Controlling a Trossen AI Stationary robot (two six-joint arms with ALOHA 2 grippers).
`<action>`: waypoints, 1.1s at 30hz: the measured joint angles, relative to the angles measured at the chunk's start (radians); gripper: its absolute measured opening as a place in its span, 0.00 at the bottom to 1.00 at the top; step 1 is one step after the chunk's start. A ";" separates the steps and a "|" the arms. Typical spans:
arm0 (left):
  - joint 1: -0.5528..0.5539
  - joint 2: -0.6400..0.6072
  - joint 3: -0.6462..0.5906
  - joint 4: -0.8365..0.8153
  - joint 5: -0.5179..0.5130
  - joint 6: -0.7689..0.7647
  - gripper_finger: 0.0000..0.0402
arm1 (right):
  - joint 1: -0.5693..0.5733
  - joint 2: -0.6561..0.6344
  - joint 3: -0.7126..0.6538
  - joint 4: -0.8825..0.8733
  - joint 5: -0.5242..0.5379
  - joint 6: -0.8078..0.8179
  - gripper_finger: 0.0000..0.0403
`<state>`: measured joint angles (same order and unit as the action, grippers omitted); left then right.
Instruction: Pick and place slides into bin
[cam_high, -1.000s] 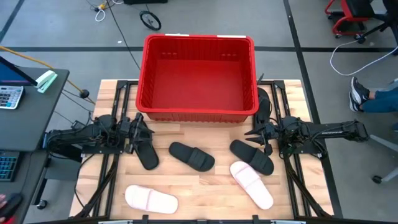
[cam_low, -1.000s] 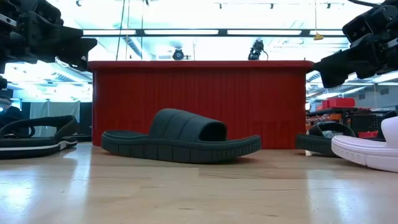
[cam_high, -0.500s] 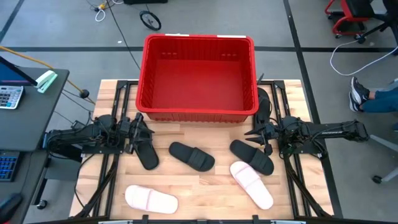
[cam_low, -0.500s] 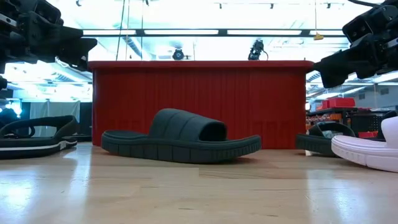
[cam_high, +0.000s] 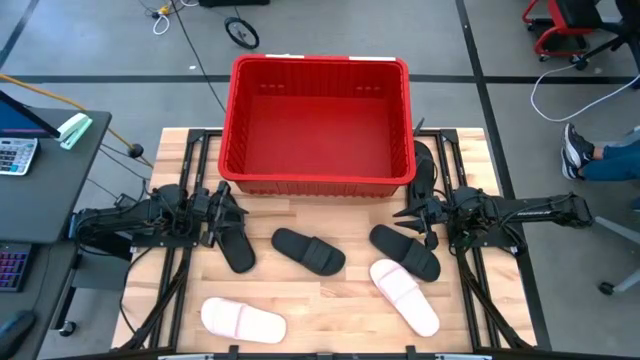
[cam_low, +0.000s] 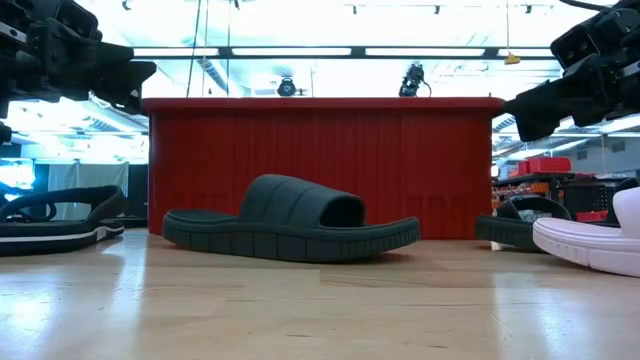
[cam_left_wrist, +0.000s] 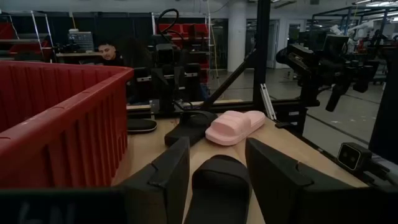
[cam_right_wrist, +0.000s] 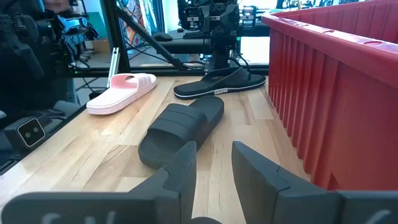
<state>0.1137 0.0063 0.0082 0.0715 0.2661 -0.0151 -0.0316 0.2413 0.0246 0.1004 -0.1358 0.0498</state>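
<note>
The red bin (cam_high: 320, 120) stands at the table's far middle. Four black sandals lie on their soles: one at the left (cam_high: 237, 245), one in the middle (cam_high: 308, 251), one at the right (cam_high: 405, 250), and one beside the bin's right wall (cam_high: 425, 170). Two pale pink slides lie near the front, one at the left (cam_high: 243, 320) and one at the right (cam_high: 405, 296). My left gripper (cam_high: 227, 205) is open and hovers above the left black sandal (cam_left_wrist: 217, 186). My right gripper (cam_high: 412, 218) is open and hovers above the right black slide's far end; it shows high above the table in the low view (cam_low: 530, 108).
Dark frame rails run along the table's left (cam_high: 185, 180) and right (cam_high: 455, 180) sides under the arms. A side desk with a calculator (cam_high: 15, 155) stands left of the table. A person (cam_left_wrist: 109, 53) shows beyond the table, and a seated person's foot (cam_high: 577, 150) shows at the right.
</note>
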 joint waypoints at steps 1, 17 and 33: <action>0.000 0.000 0.000 0.000 0.000 0.000 0.40 | 0.000 0.000 0.000 0.000 0.000 0.000 0.27; 0.000 0.000 0.000 0.000 0.000 0.000 0.40 | 0.000 0.000 0.000 0.000 0.000 0.000 0.27; 0.000 0.000 0.000 0.001 0.001 -0.082 0.40 | 0.000 0.000 0.000 0.000 0.001 -0.007 0.27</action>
<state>0.1139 0.0063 0.0082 0.0728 0.2670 -0.0968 -0.0319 0.2417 0.0246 0.1005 -0.1348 0.0429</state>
